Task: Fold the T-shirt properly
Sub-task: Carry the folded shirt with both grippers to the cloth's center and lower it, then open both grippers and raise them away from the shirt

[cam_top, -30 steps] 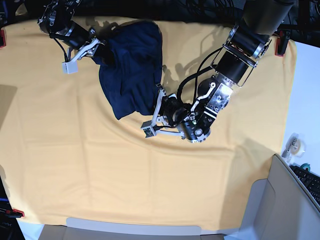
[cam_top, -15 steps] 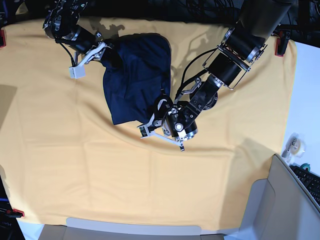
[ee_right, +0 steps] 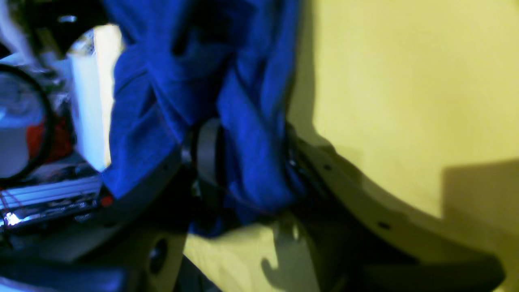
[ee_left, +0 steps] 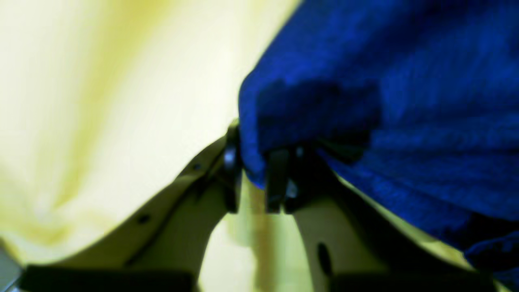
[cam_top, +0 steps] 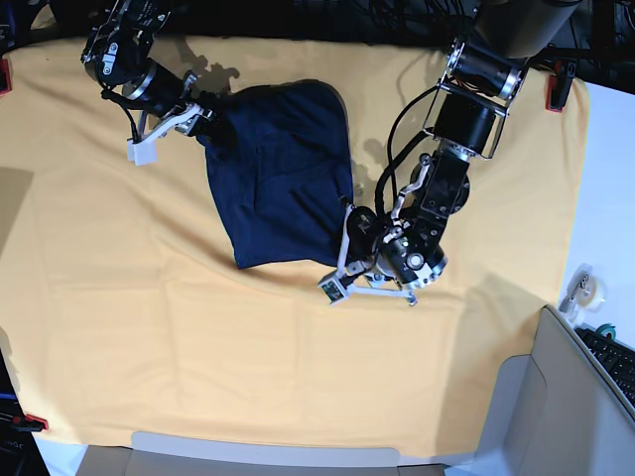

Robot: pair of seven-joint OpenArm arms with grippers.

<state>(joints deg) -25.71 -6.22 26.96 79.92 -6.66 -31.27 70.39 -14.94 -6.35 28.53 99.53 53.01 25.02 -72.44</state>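
Observation:
The dark navy T-shirt (cam_top: 288, 178) lies partly spread on the yellow cloth (cam_top: 149, 297), upper middle of the base view. My right gripper (cam_top: 193, 124) holds its upper left corner. The right wrist view shows that gripper (ee_right: 251, 162) shut on a thick bunch of the blue T-shirt (ee_right: 243, 101). My left gripper (cam_top: 339, 260) sits at the shirt's lower right corner. In the left wrist view the left gripper (ee_left: 251, 166) has its jaws slightly parted, and a fold of the T-shirt (ee_left: 405, 101) hangs between the fingertips (ee_left: 231, 162).
Red clamps (cam_top: 558, 84) pin the yellow cloth at the far corners. A grey box (cam_top: 556, 397) stands at the lower right, with a tape roll (cam_top: 580, 288) and a keyboard (cam_top: 615, 357) on the white table beside it.
The left gripper carried the shirt's lower corner rightward and down, spreading the fabric wider, and its jaws have loosened. The right gripper stayed near the upper left corner.

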